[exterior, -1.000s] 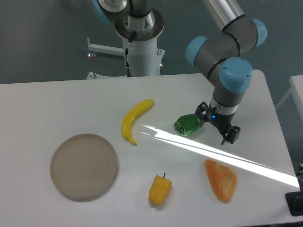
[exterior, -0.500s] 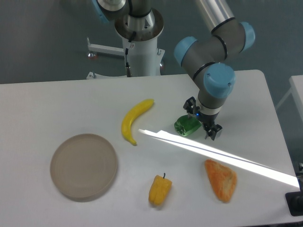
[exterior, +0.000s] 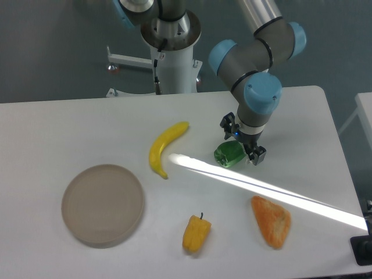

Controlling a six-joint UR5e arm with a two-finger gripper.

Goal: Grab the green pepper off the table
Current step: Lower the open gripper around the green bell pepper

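The green pepper [exterior: 228, 155] is small, glossy and dark green, and lies on the white table [exterior: 70, 128] right of centre. My gripper [exterior: 241, 141] hangs over its right half with the fingers spread, one finger [exterior: 225, 123] behind the pepper and one [exterior: 258, 156] at its right side. The jaws are open and hold nothing. The gripper hides the pepper's upper right edge.
A yellow banana [exterior: 164, 147] lies left of the pepper. A round tan plate [exterior: 102, 204] sits at the front left. A yellow pepper [exterior: 196, 233] and an orange bread piece [exterior: 271, 221] lie near the front edge. A bright light streak crosses the table.
The gripper has moved left from beside the pepper's right side to over the pepper. The pepper has not moved.
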